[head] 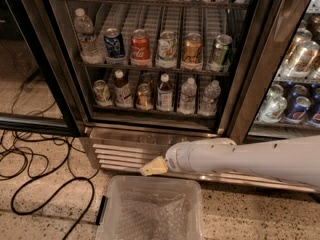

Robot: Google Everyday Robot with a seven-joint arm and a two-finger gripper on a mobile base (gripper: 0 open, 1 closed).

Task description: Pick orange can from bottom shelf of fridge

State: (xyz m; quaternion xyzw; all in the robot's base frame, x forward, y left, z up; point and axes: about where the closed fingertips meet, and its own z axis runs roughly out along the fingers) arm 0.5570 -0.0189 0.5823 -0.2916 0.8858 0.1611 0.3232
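The orange can [144, 96] stands on the bottom shelf [150, 110] of the fridge [69, 91], third from the left, between two small bottles. A pale can [102, 92] stands at the shelf's left end and two water bottles stand to the right. My gripper [154, 167] is the cream tip of the white arm [240, 161]. It is low in front of the fridge's louvred steel base [120, 149], well below the shelf and apart from the can. It holds nothing that I can see.
The shelf above holds a water bottle, blue, red and pale cans, a gold-orange can [192, 51] and a tilted green can. A clear plastic bin [150, 209] sits on the floor under the gripper. Black cables [45, 184] lie at the left. A second fridge [295, 99] stands at the right.
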